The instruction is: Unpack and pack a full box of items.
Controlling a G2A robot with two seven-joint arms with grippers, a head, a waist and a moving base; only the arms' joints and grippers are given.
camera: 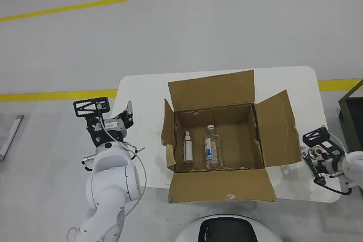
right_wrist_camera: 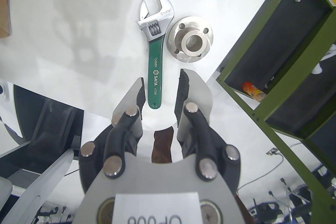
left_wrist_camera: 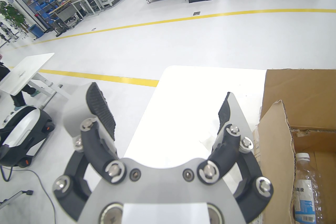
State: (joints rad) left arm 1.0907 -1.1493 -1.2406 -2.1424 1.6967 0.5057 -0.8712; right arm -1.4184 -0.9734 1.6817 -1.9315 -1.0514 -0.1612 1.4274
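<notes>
Though fingers (left_wrist_camera: 101,109) wide apart, left hand (left_wrist_camera: 160,96) over table (left_wrist_camera: 197,83) edge, beside box (left_wrist_camera: 302,93).

Box (camera: 218,130) sits mid-table (camera: 145,97), flaps out; inside, toward its L wall, spray bottle (camera: 187,147) lies just L of clear bottle (camera: 212,146), caps pointing away from robot. R of box, nr table's R edge: wrench (right_wrist_camera: 155,51) w/ flange (right_wrist_camera: 190,39) just beside its head. L gripper (left_wrist_camera: 160,101) over table's L edge, R gripper (right_wrist_camera: 161,83) above wrench handle.
</notes>
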